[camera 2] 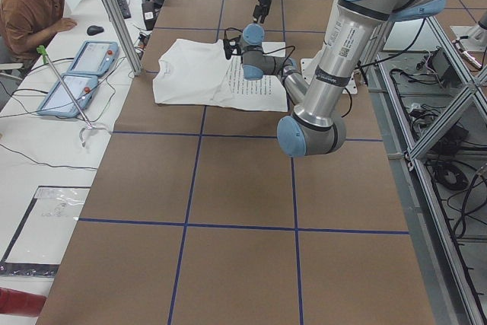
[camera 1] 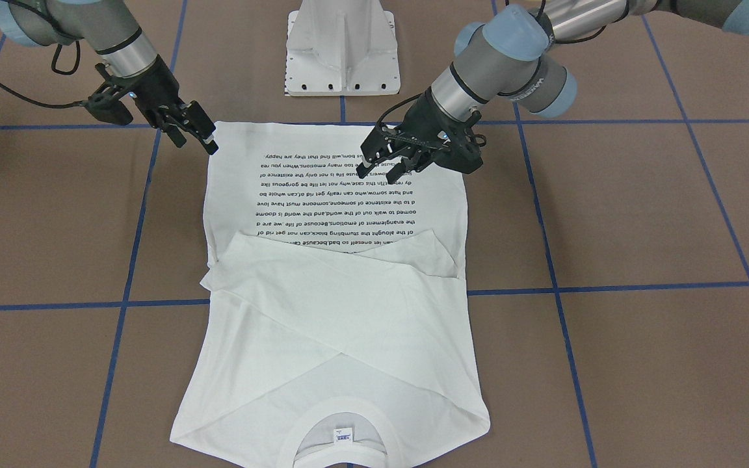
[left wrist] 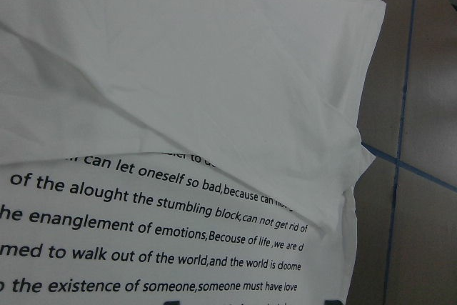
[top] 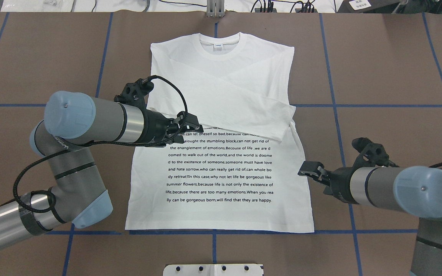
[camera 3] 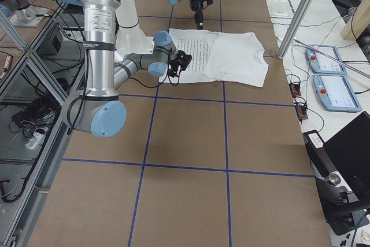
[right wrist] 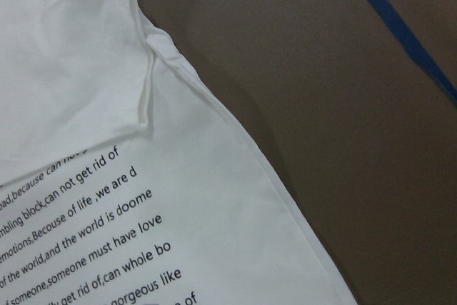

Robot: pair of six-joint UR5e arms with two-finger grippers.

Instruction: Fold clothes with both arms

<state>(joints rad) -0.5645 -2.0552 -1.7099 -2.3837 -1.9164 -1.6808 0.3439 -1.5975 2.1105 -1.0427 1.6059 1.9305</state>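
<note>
The white long-sleeved shirt lies flat on the brown table, black text block facing up, collar and neck label at the far end from the robot. Both sleeves are folded across the chest. My left gripper is open and empty, hovering over the shirt's left side by the top lines of text; it also shows in the front view. My right gripper is open and empty at the shirt's right side edge, also seen in the front view. Both wrist views show shirt cloth and taped table, no fingers.
The white metal pedestal base stands at the robot's side of the table, just behind the hem. Blue tape lines grid the brown table. An operator sits by a side table with two pendants.
</note>
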